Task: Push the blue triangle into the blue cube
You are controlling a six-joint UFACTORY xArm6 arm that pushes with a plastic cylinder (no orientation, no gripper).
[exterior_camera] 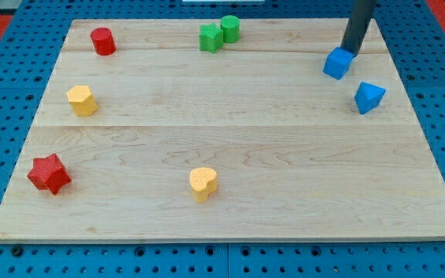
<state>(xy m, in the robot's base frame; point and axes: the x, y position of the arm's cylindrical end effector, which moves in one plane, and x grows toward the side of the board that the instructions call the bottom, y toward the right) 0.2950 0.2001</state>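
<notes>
My rod comes down from the view's top edge at about one o'clock, leaning slightly so its upper part sits further toward the view's right than its lower end. My tip (349, 51) rests low on the desk (230, 147), dark and straight, nothing attached.

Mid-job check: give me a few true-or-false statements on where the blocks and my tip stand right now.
1. The blue triangle touches the blue cube. False: a gap separates them.
2. My tip is at the blue cube's upper edge. True.
3. The two green blocks sit together near the view's top. True.
4. The red star lies at the view's right. False: it lies at the bottom left.
</notes>
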